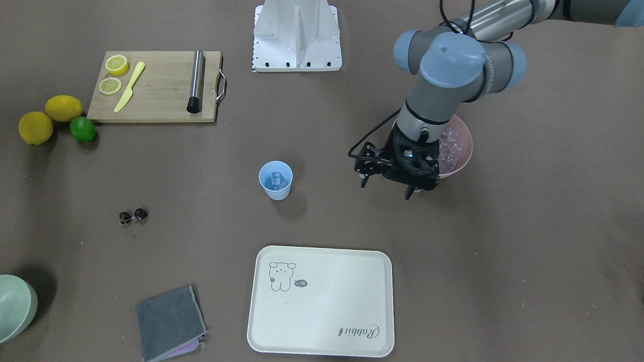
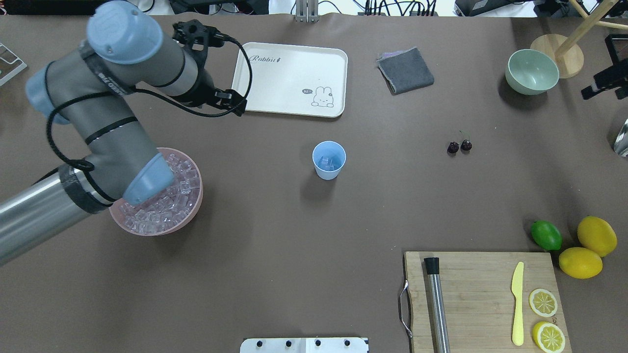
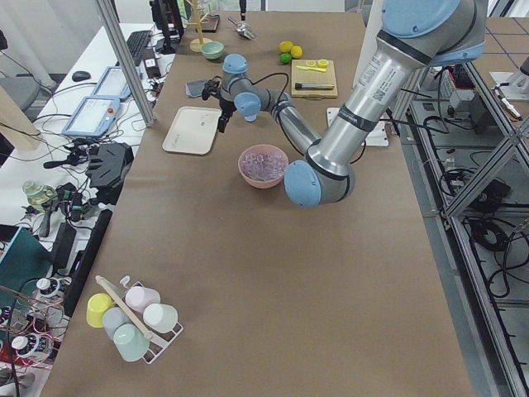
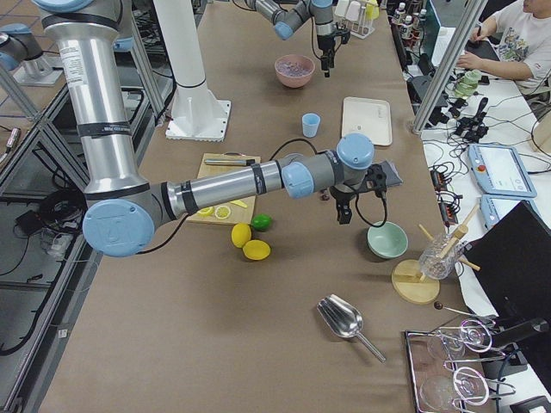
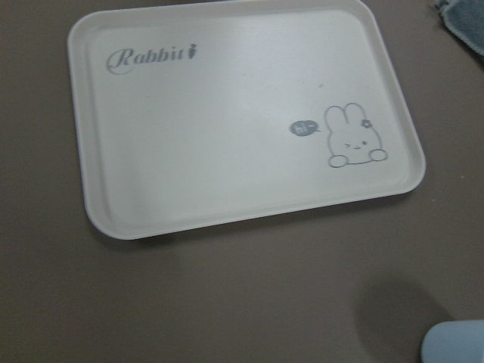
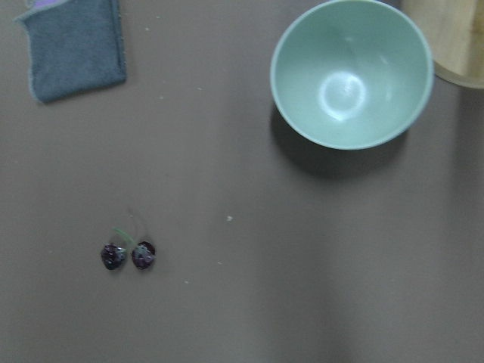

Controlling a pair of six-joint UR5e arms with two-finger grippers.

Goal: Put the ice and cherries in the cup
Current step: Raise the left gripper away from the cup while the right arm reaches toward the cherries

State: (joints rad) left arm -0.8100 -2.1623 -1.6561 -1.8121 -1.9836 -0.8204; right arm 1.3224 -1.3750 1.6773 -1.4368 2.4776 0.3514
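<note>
The light blue cup stands mid-table with a little ice inside. More ice fills a pink bowl under my left arm. My left gripper hangs open and empty between that bowl and the cup, above the table. The cherries lie on the table, apart from the cup. My right gripper hovers above the table near the cherries; it is open. The cup's rim shows in a corner of the left wrist view.
A cream tray, a grey cloth and a pale green bowl sit along the far side. A cutting board with knife, lemon slices and metal rod is near the robot, with lemons and a lime beside it.
</note>
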